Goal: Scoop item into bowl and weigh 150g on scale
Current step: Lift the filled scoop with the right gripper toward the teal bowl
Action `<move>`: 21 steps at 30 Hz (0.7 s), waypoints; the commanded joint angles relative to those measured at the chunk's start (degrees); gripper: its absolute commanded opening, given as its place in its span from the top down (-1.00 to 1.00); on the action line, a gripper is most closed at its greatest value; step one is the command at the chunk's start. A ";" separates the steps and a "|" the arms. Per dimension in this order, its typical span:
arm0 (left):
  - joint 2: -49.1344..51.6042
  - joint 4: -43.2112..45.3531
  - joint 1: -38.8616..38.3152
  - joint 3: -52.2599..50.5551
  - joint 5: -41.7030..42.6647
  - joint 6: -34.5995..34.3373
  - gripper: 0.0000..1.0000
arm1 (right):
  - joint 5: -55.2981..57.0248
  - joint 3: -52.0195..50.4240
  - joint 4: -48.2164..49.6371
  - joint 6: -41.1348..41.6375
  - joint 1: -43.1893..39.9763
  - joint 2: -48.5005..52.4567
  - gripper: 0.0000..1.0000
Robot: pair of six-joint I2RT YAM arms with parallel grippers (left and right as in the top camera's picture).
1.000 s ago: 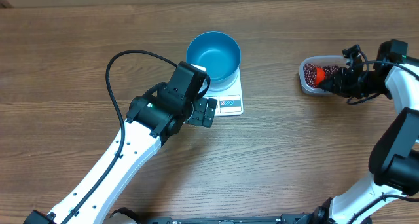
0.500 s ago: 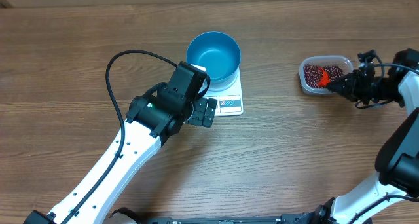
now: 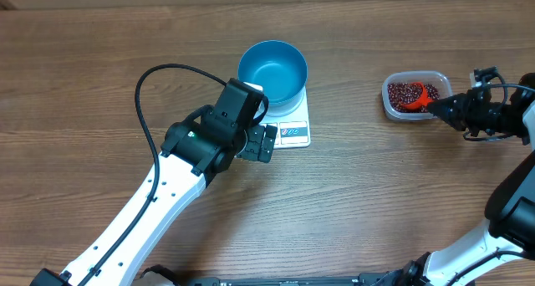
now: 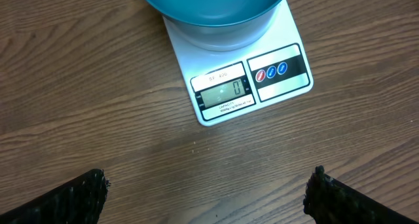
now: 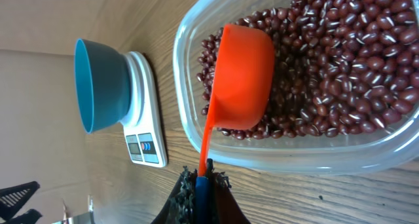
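The blue bowl [image 3: 272, 71] stands on the white scale [image 3: 294, 132], and nothing shows inside it. In the left wrist view the scale [image 4: 242, 86] reads 0 below the bowl [image 4: 213, 8]. My left gripper [image 3: 266, 143] hovers open just in front of the scale, its fingers [image 4: 78, 198] spread wide over bare wood. My right gripper [image 5: 203, 185] is shut on the blue-tipped handle of a red scoop [image 5: 239, 80]. The scoop's cup lies among the dark red beans [image 5: 340, 60] in a clear tub [image 5: 294, 155], its rounded outside facing the camera. Overhead, the right gripper [image 3: 447, 107] sits just right of the tub [image 3: 389, 106].
A black cable [image 3: 146, 89] loops out from the left arm over the table's left half. The white right arm [image 3: 518, 194] runs down the right edge. Wooden table [image 3: 368, 194] lies between the scale and the tub.
My right gripper has drawn back to the right, pulling the scoop toward the tub's right side. The left arm, bowl and scale have not moved.
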 commanded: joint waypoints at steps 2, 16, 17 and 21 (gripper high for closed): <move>-0.39 0.04 0.00 -0.42 0.11 0.90 -0.99 | -4.07 -0.35 0.00 -0.02 -0.68 0.02 0.93; -0.39 0.07 0.00 -0.42 0.11 0.90 -0.99 | -8.81 -0.35 -2.99 -1.25 -5.62 0.02 0.93; -0.39 0.04 0.00 -0.42 0.11 0.90 -0.99 | -9.94 -0.35 -3.23 -2.05 -5.81 0.02 0.93; -0.39 0.07 0.00 -0.42 0.11 0.90 -0.99 | -12.28 -0.35 -3.58 -2.21 -6.14 0.02 0.93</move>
